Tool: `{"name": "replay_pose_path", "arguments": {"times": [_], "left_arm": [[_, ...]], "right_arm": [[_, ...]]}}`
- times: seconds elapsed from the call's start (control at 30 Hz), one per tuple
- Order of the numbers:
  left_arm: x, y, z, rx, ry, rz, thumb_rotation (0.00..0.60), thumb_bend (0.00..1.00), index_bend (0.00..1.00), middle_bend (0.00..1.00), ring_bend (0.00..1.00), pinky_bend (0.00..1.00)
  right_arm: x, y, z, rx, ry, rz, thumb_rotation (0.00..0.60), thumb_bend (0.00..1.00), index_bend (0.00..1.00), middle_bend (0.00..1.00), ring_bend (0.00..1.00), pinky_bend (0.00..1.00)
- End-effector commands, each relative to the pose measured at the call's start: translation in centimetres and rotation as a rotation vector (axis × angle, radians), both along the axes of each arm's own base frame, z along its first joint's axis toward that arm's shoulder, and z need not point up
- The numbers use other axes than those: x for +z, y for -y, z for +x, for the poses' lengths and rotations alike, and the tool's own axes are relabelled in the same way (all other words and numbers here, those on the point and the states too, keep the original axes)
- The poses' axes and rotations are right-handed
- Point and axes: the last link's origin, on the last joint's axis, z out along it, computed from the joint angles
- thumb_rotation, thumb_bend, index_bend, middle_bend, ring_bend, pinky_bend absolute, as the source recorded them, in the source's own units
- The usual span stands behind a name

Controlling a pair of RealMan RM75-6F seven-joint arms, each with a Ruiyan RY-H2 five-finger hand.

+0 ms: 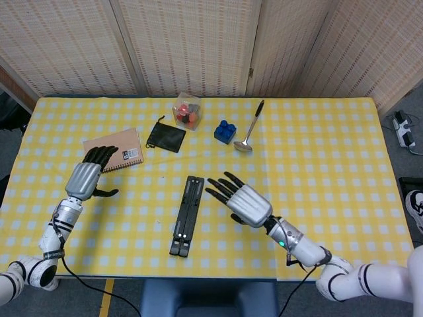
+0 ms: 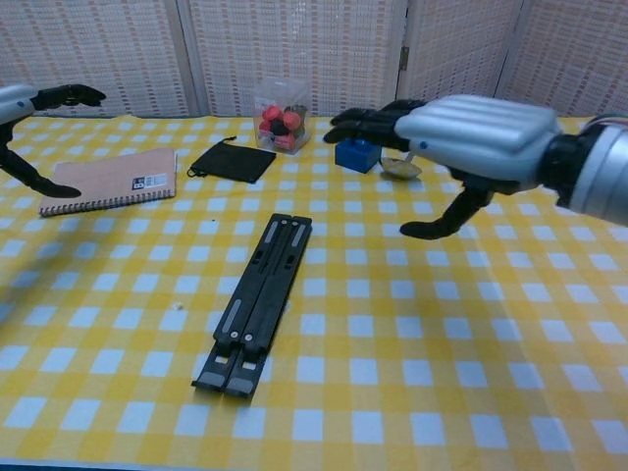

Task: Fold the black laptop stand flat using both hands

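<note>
The black laptop stand [image 1: 186,215] [image 2: 258,303] lies folded flat on the yellow checked cloth, its two bars side by side, running from the middle toward the front edge. My right hand [image 1: 241,201] [image 2: 471,144] hovers to the right of it, open, fingers spread, touching nothing. My left hand [image 1: 86,176] [image 2: 25,101] is far off at the left by the notebook, also open and holding nothing.
A brown spiral notebook [image 1: 114,151] [image 2: 108,181] lies at left, with a black pouch [image 1: 165,137] [image 2: 232,160] behind the stand. Further back stand a clear box of red pieces [image 1: 187,111], a blue brick [image 1: 225,131] and a spoon [image 1: 250,127].
</note>
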Motion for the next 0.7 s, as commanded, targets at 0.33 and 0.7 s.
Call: {"name": "replay_pose_path", "arguments": {"times": [0.33,0.7], "left_arm": [[5.4,9.6,-5.1,0.15,-0.085,0.212,0.6,0.18,0.14,0.09,0.0,0.0],[5.8,17.5,-5.3,0.143,-0.076,0.246,0.6,0.18,0.13,0.09,0.0,0.0]], "right_arm": [[12.5,-7.4,-14.9,-0.495,0.145,-0.303,0.6,0.34,0.0,0.02,0.08,0.02],[14.2,-12.5,-19.4,-0.629,0.217,-0.352,0.6,0.34,0.0,0.01,0.07,0.02]]}}
